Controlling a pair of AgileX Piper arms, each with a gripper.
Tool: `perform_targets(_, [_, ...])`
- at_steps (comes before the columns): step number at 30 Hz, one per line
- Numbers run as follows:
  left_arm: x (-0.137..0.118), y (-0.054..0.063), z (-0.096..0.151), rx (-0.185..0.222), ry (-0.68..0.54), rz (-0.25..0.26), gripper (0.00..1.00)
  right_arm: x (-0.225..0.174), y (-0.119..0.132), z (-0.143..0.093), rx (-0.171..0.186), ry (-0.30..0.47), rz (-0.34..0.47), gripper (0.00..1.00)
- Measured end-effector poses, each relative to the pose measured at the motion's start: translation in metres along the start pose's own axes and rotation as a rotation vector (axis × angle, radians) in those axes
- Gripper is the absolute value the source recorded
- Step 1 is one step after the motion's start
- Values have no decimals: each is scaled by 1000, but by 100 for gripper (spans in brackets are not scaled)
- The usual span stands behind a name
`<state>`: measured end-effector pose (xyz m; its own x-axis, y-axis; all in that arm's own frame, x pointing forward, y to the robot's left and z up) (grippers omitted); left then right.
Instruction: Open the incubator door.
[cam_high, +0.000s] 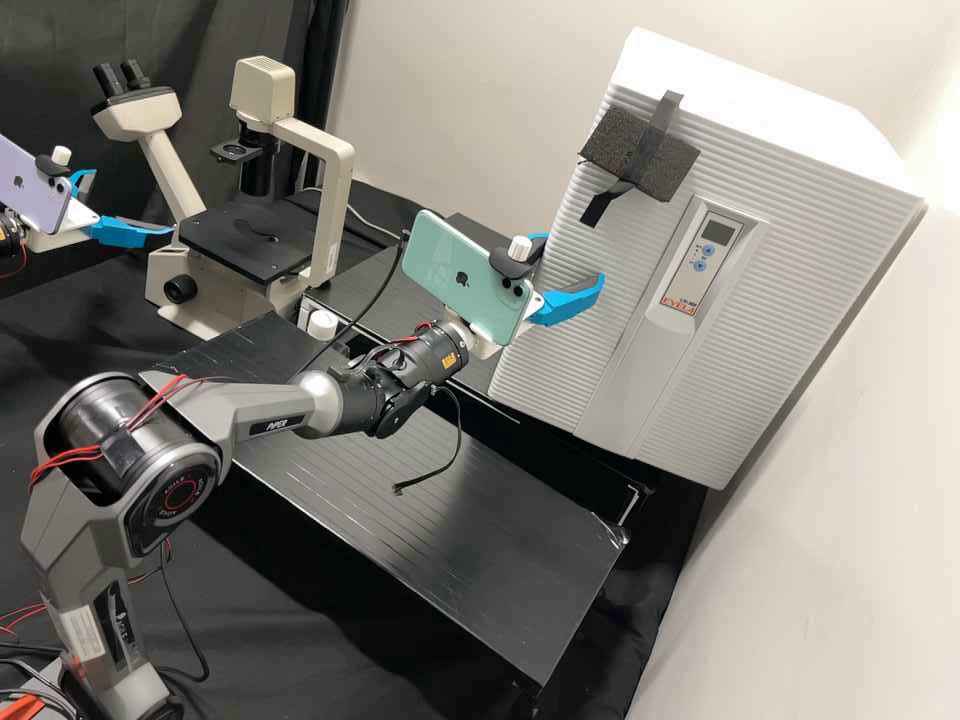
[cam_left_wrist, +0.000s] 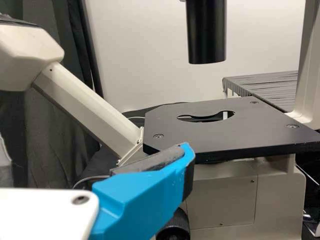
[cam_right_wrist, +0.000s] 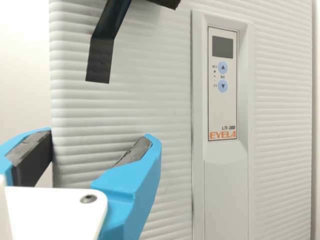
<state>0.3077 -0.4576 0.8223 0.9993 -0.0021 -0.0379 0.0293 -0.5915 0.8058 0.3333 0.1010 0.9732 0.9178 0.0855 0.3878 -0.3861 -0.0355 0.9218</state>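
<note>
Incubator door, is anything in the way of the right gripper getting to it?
Nothing visible stands between the right gripper and the door. The black strap and foam sit higher on it.

R arm (cam_high: 240, 405) bent, R gripper (cam_high: 577, 258) w/ jaws apart; L gripper (cam_high: 133, 202) ditto.

From my station I see bright light falling from above: the incubator's top (cam_high: 750, 90) nearly washes out, the ridged door (cam_high: 800, 280) carries thin shadow lines, soft glare greys the black shelf (cam_high: 480, 540), and the far-left curtain (cam_high: 200, 30) sits dim.
</note>
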Motion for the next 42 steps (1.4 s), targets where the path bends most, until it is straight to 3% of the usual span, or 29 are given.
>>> perform_targets(16, [0, 0, 0, 0, 0, 0, 100, -4, -1, 7, -60, 6, -14, 0])
perform_targets(25, [0, 0, 0, 0, 0, 0, 100, -15, 9, 10, -41, 19, -7, 0])
perform_targets(30, [0, 0, 0, 0, 0, 0, 100, -22, 16, 11, -49, 30, -9, 0])
perform_targets(33, [0, 0, 0, 0, 0, 0, 100, -26, 23, 12, -37, 23, 19, 0])
perform_targets(36, [0, 0, 0, 0, 0, 0, 100, -28, 36, 17, 28, -9, 102, 0])
perform_targets(38, [0, 0, 0, 0, 0, 0, 100, -28, 38, 18, 51, -12, 120, 0])
perform_targets(39, [0, 0, 0, 0, 0, 0, 100, -30, 39, 18, 54, -7, 124, 100])
perform_targets(42, [0, 0, 0, 0, 0, 0, 100, -32, 36, 16, 41, 4, 108, 100])
